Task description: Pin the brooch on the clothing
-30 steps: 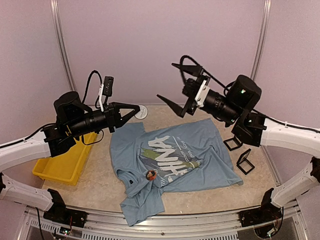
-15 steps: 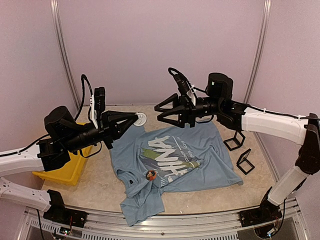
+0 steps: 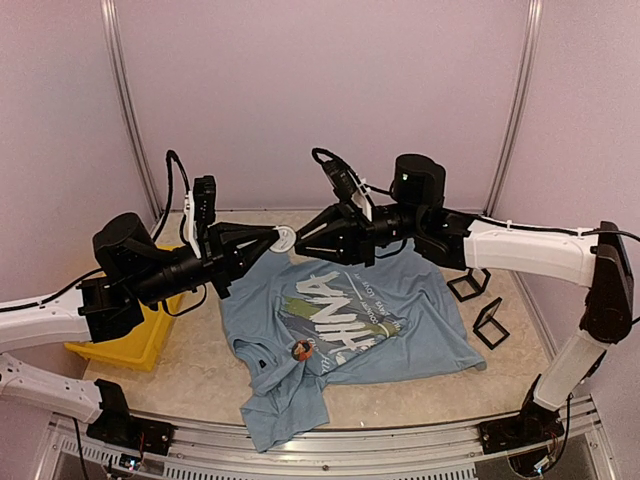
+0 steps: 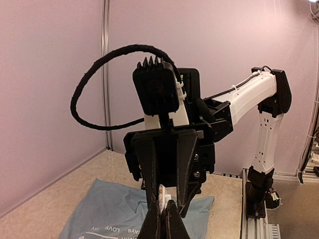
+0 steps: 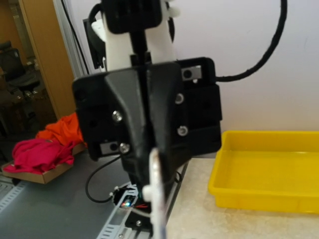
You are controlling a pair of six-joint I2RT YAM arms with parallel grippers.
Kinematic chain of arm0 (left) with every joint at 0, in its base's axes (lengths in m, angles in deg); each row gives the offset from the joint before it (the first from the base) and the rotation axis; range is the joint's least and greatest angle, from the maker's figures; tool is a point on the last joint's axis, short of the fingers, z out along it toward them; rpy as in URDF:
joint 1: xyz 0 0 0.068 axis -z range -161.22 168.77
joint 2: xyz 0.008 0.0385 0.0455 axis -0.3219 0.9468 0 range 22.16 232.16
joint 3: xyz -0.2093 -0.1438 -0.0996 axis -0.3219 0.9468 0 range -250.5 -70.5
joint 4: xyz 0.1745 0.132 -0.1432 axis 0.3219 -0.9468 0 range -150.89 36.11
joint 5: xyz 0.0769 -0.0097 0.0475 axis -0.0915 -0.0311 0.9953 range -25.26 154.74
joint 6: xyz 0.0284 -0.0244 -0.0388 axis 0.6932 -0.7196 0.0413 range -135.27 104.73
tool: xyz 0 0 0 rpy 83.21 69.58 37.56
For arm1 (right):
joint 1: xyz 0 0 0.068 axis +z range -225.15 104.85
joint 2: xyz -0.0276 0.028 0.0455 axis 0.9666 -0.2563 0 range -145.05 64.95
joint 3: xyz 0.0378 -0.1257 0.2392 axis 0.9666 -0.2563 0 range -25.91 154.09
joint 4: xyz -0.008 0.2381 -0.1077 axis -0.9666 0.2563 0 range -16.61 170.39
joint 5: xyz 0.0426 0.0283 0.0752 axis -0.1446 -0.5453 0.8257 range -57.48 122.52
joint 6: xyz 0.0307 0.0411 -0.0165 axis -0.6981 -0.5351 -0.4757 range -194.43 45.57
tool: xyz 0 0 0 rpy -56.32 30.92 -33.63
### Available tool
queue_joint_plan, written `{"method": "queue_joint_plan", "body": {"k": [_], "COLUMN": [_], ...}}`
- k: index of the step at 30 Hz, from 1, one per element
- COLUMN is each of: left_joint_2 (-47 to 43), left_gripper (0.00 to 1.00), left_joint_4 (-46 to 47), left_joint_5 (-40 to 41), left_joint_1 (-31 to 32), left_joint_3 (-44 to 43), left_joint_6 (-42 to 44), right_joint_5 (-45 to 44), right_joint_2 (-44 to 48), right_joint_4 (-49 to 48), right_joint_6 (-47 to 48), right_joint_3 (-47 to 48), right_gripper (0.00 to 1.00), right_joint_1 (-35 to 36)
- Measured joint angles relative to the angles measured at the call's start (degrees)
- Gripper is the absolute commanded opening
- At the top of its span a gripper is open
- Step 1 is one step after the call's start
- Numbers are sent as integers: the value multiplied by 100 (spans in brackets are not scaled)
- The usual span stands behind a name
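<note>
- At the near edge of the beige speckled worktop (image 3: 200, 378), a rumpled part of the clothing reaches almost to the rail, between the two arm bases.
- Just beyond, the clothing (image 3: 420, 330), a light blue short-sleeved T-shirt with white "CHINA" lettering and green-yellow brush strokes, lies chest up across the middle of the worktop.
- A small round dark-and-orange brooch (image 3: 300, 349) rests on the shirt beside the collar, next to the lettering. Both claws are well apart from it.
- To the left stands a yellow plastic bin (image 3: 115, 340), partly under the left arm.
- To the right, just off the shirt, stand a small black square frame (image 3: 490, 324) and, behind it, a second black square frame (image 3: 467, 288).
- Farther back, above the shirt's far edge, the two claws meet tip to tip in the air.
- The left claw (image 3: 274, 235) is clenched, its fingers pressed together. A thin white sliver (image 4: 162, 191) shows at its tips, and it is the edge of a white round disc, gripped between the fingers.
- The right claw (image 3: 300, 246) faces it with its fingers drawn close. I cannot tell whether it is clenched, released or still moving.
- The white round disc (image 3: 288, 240) is held in the air at the left claw's tips.
</note>
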Motion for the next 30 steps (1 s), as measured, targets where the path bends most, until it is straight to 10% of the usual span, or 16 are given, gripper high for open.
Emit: {"method": "queue_joint_plan", "body": {"k": [30], "left_joint_2": [17], "left_gripper": [0], "left_joint_4": [-4], "left_joint_5": [197], "left_joint_1": [24], "left_joint_3": [4], "left_joint_6": [44], "right_joint_5": [-92], "right_joint_2": [-179], "right_joint_4": [-227], "right_joint_6": [-369], "right_joint_3": [162], "right_gripper": [4], "right_joint_1": [31]}}
